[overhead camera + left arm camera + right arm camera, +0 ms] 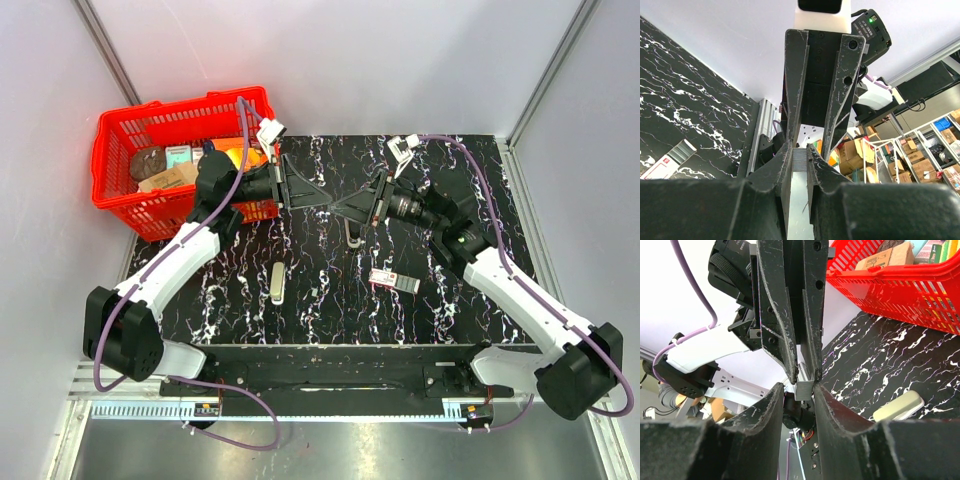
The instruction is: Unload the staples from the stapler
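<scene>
Nearest, stapler point(277, 281) lies flat on table point(450, 300), apart from both arms. Farther in, left gripper point(800, 162) and right gripper point(799, 392) meet tip to tip, each pinched narrow on one grey staple strip point(805, 386). Staples look unloaded; next, one side should release.

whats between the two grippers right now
A small grey staple strip, pinched at once by the left gripper and the right gripper. Both wrist views show it; in the top view it is too small to make out.
</scene>
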Robot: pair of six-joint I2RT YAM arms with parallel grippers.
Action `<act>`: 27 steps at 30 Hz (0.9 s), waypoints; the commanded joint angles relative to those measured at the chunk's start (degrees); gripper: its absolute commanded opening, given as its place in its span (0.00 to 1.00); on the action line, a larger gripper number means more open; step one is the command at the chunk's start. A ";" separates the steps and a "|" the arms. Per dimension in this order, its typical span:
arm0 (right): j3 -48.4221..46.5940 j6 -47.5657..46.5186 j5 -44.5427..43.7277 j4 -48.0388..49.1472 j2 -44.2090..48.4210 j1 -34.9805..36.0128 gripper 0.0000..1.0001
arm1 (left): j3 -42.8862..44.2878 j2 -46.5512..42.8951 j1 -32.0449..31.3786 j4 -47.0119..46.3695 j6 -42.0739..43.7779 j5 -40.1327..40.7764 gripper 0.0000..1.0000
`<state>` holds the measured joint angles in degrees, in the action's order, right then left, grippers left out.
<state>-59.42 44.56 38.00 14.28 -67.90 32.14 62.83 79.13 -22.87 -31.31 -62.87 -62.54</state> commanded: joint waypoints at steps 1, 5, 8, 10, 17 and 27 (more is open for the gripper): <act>-0.26 1.06 0.59 5.32 -0.13 0.91 0.36 | 0.19 -1.00 0.02 -0.33 1.35 1.37 0.00; -0.17 0.88 0.23 5.40 -0.13 0.91 0.31 | 0.28 -1.17 0.02 -0.24 1.44 1.37 0.00; -0.17 0.97 0.23 5.40 -0.13 0.99 0.28 | 0.28 -1.17 0.02 -0.24 1.35 1.20 0.00; -0.08 0.88 0.24 5.49 0.05 1.08 0.25 | 0.36 -1.26 0.02 -0.15 1.44 1.28 0.00; 0.36 0.62 -0.12 4.70 0.66 1.26 0.15 | 0.63 -1.44 0.02 2.30 3.19 1.81 0.00; -0.35 -4.56 -3.01 -5.22 3.91 1.17 0.09 | 5.11 -1.88 0.72 19.43 16.02 4.45 0.62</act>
<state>-58.63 42.89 36.47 11.22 -67.20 32.67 63.96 78.91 -22.76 -19.44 -54.22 -60.64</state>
